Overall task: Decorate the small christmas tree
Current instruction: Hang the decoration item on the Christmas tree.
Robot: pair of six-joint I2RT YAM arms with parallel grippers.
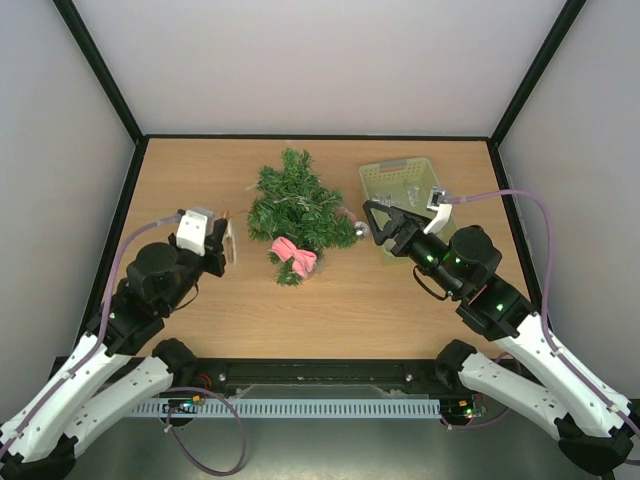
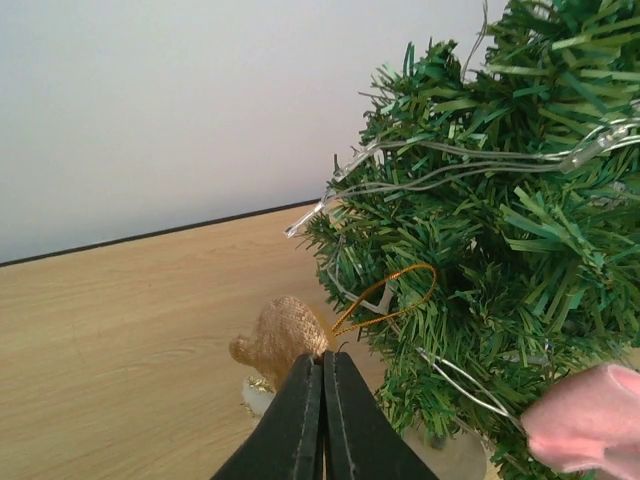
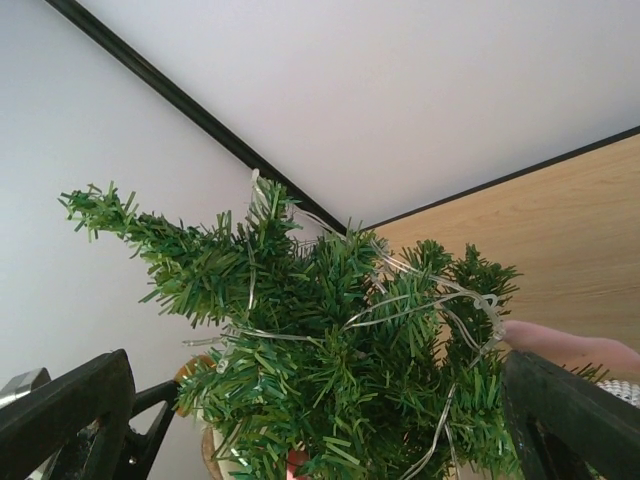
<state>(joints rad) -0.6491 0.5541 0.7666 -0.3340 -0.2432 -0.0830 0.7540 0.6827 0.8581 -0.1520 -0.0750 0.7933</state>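
Note:
The small christmas tree (image 1: 294,203) stands mid-table, dark green, wound with a clear light wire (image 2: 470,165), with a pink bow (image 1: 295,256) on its near side. My left gripper (image 2: 323,368) is shut on a tan burlap ornament (image 2: 283,335) at the top, where its gold loop (image 2: 392,293) comes out. The loop lies against the tree's left lower branches. In the top view the left gripper (image 1: 229,246) sits just left of the tree. My right gripper (image 1: 384,224) stands open at the tree's right side, holding nothing. In its wrist view the tree (image 3: 340,340) fills the space between the fingers (image 3: 70,410).
A pale green basket (image 1: 372,178) with small pieces inside stands at the back right, behind the right gripper. A small silver ball (image 1: 361,230) hangs at the tree's right edge, close to the right fingertips. Walls close the table in at the back and both sides.

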